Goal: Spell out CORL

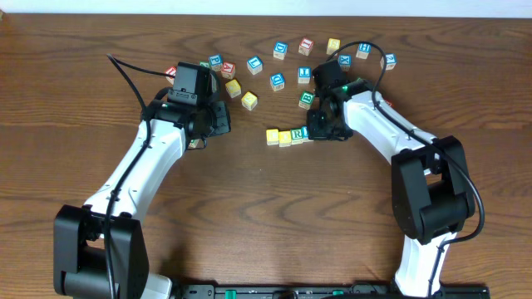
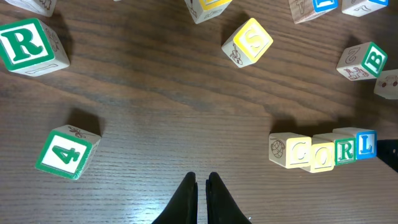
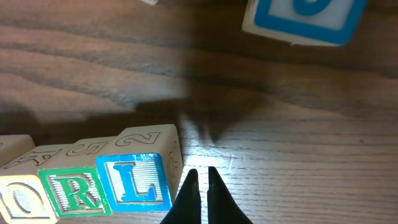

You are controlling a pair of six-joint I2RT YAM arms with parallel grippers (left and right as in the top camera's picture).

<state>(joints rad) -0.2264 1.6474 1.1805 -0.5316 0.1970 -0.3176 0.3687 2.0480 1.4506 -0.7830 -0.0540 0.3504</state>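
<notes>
Four wooden cubes stand touching in a row that reads C [image 2: 292,150], O [image 2: 322,155], R [image 2: 346,149], L [image 2: 367,144]. From overhead the row's yellow cubes [image 1: 279,137] lie mid-table, and its right end is under my right arm. The blue L [image 3: 134,182] sits beside the green R [image 3: 74,193]. My right gripper [image 3: 203,174] is shut and empty, its tips just right of the L cube. My left gripper [image 2: 202,179] is also shut and empty, over bare wood to the left of the row.
Loose cubes lie around: a green R [image 2: 25,45], a green 4 [image 2: 65,152], a yellow S [image 2: 249,42] and a green B [image 2: 367,62]. A blue-faced cube [image 3: 305,18] lies beyond my right gripper. Several more cubes [image 1: 280,50] are scattered toward the table's back.
</notes>
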